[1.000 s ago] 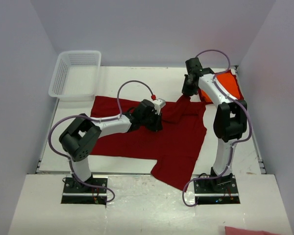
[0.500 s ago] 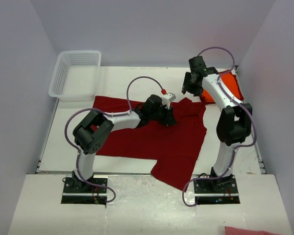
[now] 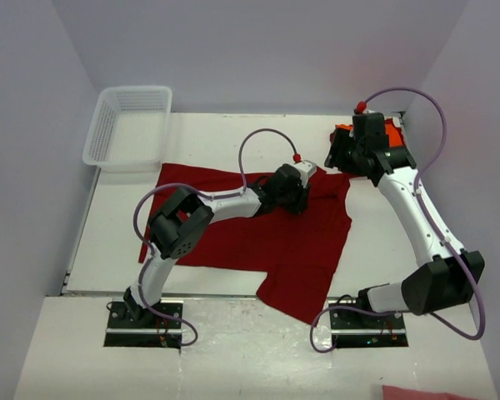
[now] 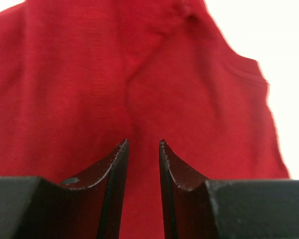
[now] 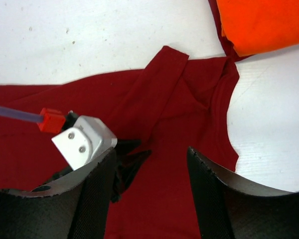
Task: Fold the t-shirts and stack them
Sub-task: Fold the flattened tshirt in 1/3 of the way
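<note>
Flattening stage, I judge: the dark crimson cloth t-shirt [image 3: 258, 242] lies spread just right of the white plastic mesh basket [image 3: 100, 133], and the bright orange cloth t-shirt [image 5: 259, 22] lies farther right. The left gripper [image 4: 142, 144] is narrowly parted and the right gripper [image 5: 150, 152] gapes wide; both are empty. The next move calls for pinching a crimson edge to fold

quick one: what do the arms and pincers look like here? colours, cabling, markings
The left arm and right arm have white links and black joint housings, on black base plates. A lavender cable loops along each, ending in a small red connector near the wrist. The left wrist carries a silver plate with two screws. The left pincer and right pincer are black and tapered. No markings visible.
</note>
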